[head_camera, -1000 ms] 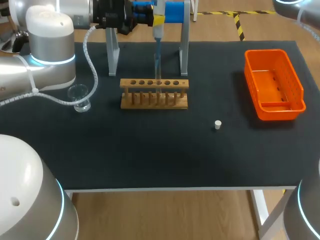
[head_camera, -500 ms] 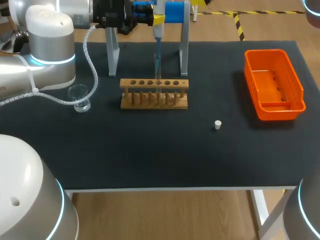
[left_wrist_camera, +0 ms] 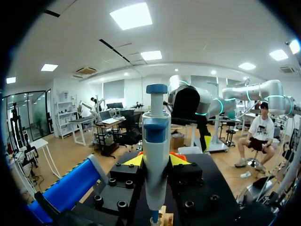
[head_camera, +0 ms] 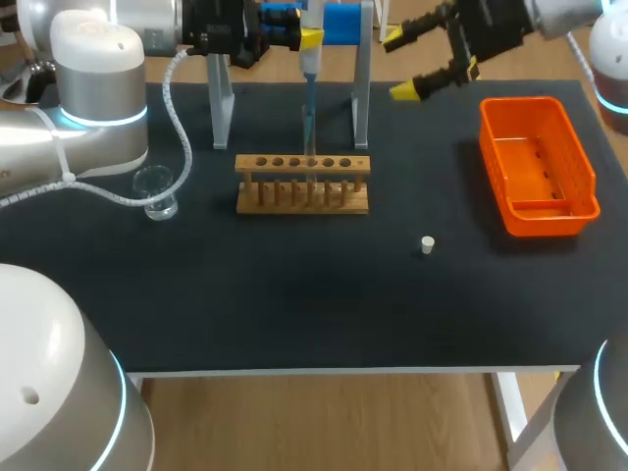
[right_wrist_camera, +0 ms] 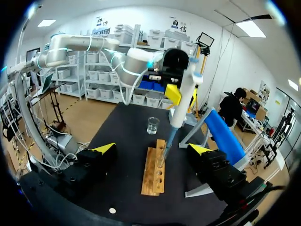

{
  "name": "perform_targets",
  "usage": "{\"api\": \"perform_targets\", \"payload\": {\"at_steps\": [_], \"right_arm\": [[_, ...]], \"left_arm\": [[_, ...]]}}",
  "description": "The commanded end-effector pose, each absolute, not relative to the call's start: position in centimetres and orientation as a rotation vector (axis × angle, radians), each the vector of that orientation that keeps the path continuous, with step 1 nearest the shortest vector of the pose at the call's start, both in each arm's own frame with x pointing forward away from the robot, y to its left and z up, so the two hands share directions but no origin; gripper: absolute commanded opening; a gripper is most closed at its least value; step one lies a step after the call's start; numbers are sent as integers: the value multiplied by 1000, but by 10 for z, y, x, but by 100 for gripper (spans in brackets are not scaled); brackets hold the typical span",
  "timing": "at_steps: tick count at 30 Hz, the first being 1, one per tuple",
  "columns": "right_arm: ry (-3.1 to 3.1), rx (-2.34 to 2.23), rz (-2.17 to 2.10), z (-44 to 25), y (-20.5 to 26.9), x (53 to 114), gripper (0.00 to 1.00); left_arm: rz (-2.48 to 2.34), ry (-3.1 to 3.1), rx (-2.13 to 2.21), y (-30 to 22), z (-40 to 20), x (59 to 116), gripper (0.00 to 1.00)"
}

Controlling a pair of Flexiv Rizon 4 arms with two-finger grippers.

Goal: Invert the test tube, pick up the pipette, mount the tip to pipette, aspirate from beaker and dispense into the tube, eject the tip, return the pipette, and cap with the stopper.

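At the back middle my left gripper [head_camera: 309, 39] is shut on the white and blue pipette [head_camera: 309, 61], held upright. Its blue tip [head_camera: 310, 123] reaches down into the wooden tube rack [head_camera: 302, 183]. From the left wrist the pipette [left_wrist_camera: 156, 155] stands between the yellow fingers [left_wrist_camera: 133, 161], over the rack [left_wrist_camera: 162, 217]. My right gripper [head_camera: 399, 66] hovers open and empty at the back, right of the pipette. Ahead of the right gripper [right_wrist_camera: 152, 149] lie the rack [right_wrist_camera: 154, 169], the pipette [right_wrist_camera: 181, 101] and the glass beaker [right_wrist_camera: 152, 125]. The beaker [head_camera: 157, 191] stands left of the rack. A white stopper [head_camera: 427, 244] lies right of it.
An orange basket [head_camera: 538, 165] sits at the right side of the black table top. The pipette stand [head_camera: 361, 88], with grey legs and a blue bar, straddles the back behind the rack. The stopper [right_wrist_camera: 112, 211] lies beneath the right gripper.
My right gripper has come into the head view at the back right, its fingers now wide apart. The left arm and the pipette have kept still.
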State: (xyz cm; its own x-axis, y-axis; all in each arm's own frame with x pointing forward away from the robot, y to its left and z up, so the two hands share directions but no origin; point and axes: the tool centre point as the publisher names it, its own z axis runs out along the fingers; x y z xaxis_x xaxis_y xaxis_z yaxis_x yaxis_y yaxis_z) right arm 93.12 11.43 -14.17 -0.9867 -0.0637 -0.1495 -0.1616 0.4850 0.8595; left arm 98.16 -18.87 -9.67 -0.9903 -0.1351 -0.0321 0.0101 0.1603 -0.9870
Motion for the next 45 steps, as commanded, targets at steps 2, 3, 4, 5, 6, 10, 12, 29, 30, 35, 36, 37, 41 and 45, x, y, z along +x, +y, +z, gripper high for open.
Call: {"api": "perform_targets", "payload": {"at_steps": [2,3,4,5,6,10,12,29,30,35,36,37,41,45], "right_arm": [[2620,-217,1553,-181,118,947,100],[2621,-214,1553,-187,118,949,100],[2625,-211,1552,-193,119,950,100],[2627,-210,1548,-197,120,951,100],[2630,-200,1553,-203,123,952,100],[2647,-184,1548,-220,134,950,100],[2657,-175,1568,-228,141,948,100],[2685,-196,1548,-270,182,953,100],[2686,-195,1546,-271,183,955,100],[2690,-196,1539,-274,190,964,100],[2690,-197,1538,-275,192,966,100],[2690,-198,1536,-275,193,968,100],[2688,-196,1528,-278,200,975,100],[2687,-193,1530,-281,206,979,100]], "left_arm": [[-1961,2306,-123,-188,-96,982,0],[-1961,2306,-123,-188,-96,982,0],[-1961,2306,-123,-188,-96,982,0],[-1961,2306,-123,-188,-96,982,0],[-1961,2306,-123,-188,-96,982,0],[-1961,2306,-123,-188,-96,982,0],[-1961,2306,-123,-188,-96,982,0],[-1961,2306,-123,-188,-96,982,0],[-1961,2306,-123,-188,-96,982,0],[-1961,2306,-123,-188,-96,982,0],[-1961,2306,-123,-188,-96,982,0],[-1961,2306,-123,-188,-96,982,0],[-1961,2306,-123,-188,-96,982,0],[-1961,2306,-123,-188,-96,982,0]]}}
